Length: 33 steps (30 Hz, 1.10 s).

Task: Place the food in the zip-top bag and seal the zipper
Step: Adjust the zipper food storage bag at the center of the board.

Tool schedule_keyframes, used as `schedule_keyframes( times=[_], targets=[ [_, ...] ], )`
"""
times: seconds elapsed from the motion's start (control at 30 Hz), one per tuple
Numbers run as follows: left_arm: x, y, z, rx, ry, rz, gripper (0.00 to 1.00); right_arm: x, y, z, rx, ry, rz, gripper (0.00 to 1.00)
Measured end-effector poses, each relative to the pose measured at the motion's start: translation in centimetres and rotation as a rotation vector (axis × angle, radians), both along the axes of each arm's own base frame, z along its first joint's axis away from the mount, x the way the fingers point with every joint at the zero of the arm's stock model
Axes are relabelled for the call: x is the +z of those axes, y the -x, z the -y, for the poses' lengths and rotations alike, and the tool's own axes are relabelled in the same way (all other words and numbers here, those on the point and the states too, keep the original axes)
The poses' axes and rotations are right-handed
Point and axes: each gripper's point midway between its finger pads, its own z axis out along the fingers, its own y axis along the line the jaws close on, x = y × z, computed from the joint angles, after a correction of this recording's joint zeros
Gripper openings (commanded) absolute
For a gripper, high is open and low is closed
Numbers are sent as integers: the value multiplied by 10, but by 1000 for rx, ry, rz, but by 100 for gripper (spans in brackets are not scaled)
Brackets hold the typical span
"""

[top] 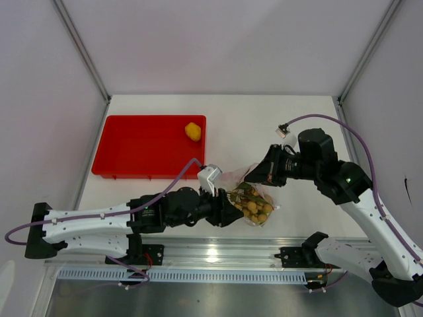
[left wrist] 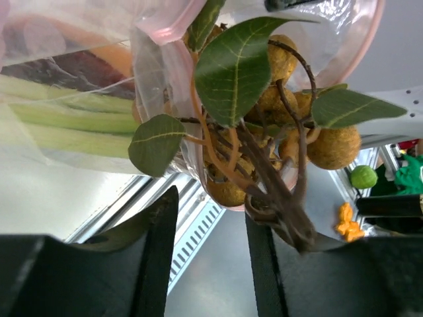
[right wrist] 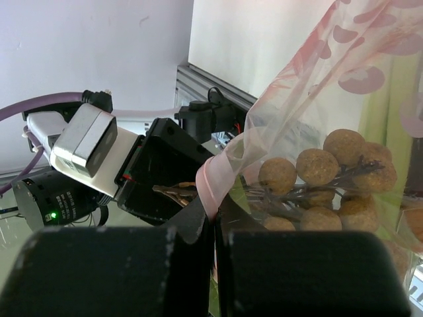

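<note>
Since the clear crinkly dotted plastic bag [top: 259,193] near the table's [top: 297,125] front edge is floppy and slick, I'd grab its stiffer pink-red zipper strip [right wrist: 210,181]; the right gripper [top: 250,177] pinches it there, the left gripper [top: 232,211] has fingers spread by the tan berry bunch [top: 255,209].

We see a clear zip-top bag [right wrist: 344,59] patterned with pale pink dots, its zipper [right wrist: 213,188] pink. The berries [right wrist: 310,165] are tan, their leaves [left wrist: 234,69] veined dark green, their stalks [left wrist: 66,115] brown. The tray [top: 132,148] is red, the fruit [top: 192,131] yellow.
</note>
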Motion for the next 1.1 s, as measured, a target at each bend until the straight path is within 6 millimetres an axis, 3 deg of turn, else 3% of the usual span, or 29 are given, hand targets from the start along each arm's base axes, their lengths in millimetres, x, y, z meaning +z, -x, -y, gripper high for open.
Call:
schedule_keyframes(
  times=[0.17, 0.23, 0.43, 0.8, 0.83, 0.93, 0.97, 1.1],
  targets=[
    [-2, -3, -2, 28, -4, -10, 51, 1, 2, -2, 6, -4, -2, 0],
    [-2, -6, -3, 47, -5, -11, 43, 1, 3, -3, 8, -3, -2, 0],
    [-4, -11, -4, 73, -13, -3, 4, 2, 3, -5, 7, -6, 9, 0],
    [-4, -11, -2, 66, 2, 3, 3, 5, 2, -5, 2, -15, 20, 0],
    [-6, -10, -3, 65, 3, 2, 4, 5, 2, -5, 2, -15, 20, 0],
    [-10, -6, -5, 54, 2, -5, 19, 5, 1, -5, -4, -12, 22, 0],
    [-11, -5, -5, 51, 2, -9, 36, 4, 1, -5, -7, -11, 23, 0],
    [-11, 2, -7, 43, 27, -40, 57, 3, -3, -3, -30, 0, 32, 0]
  ],
)
